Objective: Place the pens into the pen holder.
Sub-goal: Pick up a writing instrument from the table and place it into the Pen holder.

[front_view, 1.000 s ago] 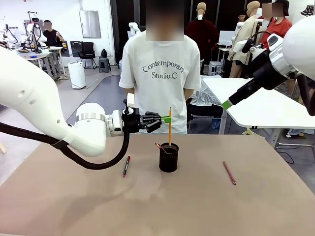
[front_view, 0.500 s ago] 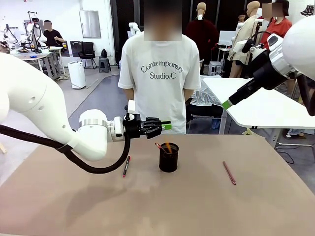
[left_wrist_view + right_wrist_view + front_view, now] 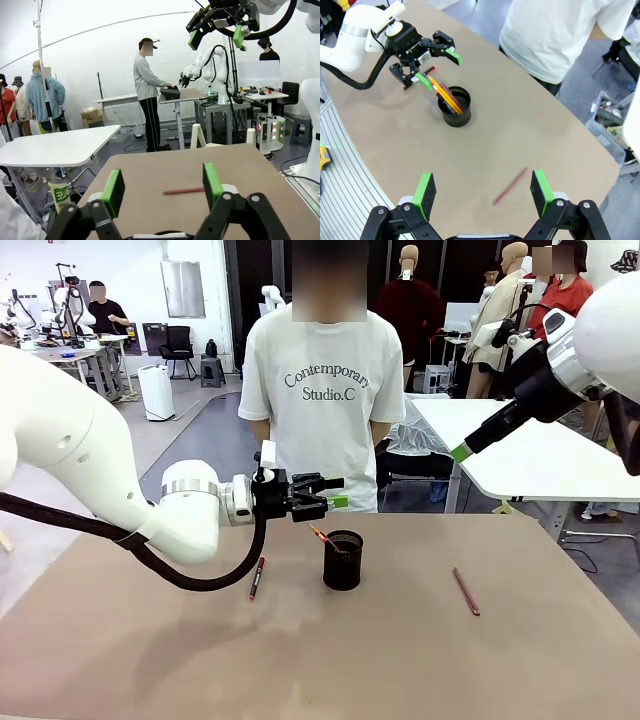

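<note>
**Operator:** How far along am I?

**Spotter:** Over halfway, I'd judge: several pens in, two out. Starting at the left, the black pen with red ends (image 3: 257, 578) lies flat on the table (image 3: 150, 660), below your left gripper (image 3: 338, 492) and back behind its fingertips, toward the wrist. That gripper's fingers are spread wide with nothing between the pads.

**Operator:** And the pen holder?

**Spotter:** The pen holder (image 3: 343, 560) stands just below those fingertips. The yellow pencil (image 3: 441, 91) leans inside it, its top slanting out toward them.

**Operator:** What's left for me?

**Spotter:** The black pen, plus the reddish-pink pen (image 3: 510, 186). That one lies on the table ahead of your right gripper (image 3: 482, 192), between its two fingers and well apart from the holder. Those fingers gape wide too, and they're empty.
</note>
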Motion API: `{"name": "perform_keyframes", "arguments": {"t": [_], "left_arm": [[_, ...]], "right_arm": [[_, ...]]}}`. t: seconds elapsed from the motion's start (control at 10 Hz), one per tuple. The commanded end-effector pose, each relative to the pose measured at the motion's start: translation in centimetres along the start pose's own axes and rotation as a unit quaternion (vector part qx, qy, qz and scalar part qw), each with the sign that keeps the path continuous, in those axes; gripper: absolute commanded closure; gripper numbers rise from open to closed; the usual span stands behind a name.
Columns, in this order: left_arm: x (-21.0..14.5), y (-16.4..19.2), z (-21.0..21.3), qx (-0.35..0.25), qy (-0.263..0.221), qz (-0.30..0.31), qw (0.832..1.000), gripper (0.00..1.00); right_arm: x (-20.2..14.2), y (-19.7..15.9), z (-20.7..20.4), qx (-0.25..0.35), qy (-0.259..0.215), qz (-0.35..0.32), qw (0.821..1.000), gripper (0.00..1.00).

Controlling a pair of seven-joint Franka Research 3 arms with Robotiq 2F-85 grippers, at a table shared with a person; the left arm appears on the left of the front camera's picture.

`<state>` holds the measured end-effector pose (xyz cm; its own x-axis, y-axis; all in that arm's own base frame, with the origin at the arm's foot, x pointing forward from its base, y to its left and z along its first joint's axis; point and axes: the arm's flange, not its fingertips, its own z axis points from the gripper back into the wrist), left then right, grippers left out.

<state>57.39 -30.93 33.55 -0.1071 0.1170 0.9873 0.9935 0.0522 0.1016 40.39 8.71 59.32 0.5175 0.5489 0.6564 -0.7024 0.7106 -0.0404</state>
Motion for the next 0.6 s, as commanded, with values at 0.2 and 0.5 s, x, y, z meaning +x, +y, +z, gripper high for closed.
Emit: {"name": "perform_keyframes", "arguments": {"t": [0.2,0.5], "left_arm": [[0.15,-0.09,-0.11,-0.002,0.001,-0.001,1.0,0.0],[0.15,-0.09,-0.11,-0.002,0.001,-0.001,1.0,0.0]], "right_arm": [[-0.04,-0.11,0.07,0.004,-0.003,0.0,1.0,0.0],[-0.04,-0.11,0.07,0.004,-0.003,0.0,1.0,0.0]]}}
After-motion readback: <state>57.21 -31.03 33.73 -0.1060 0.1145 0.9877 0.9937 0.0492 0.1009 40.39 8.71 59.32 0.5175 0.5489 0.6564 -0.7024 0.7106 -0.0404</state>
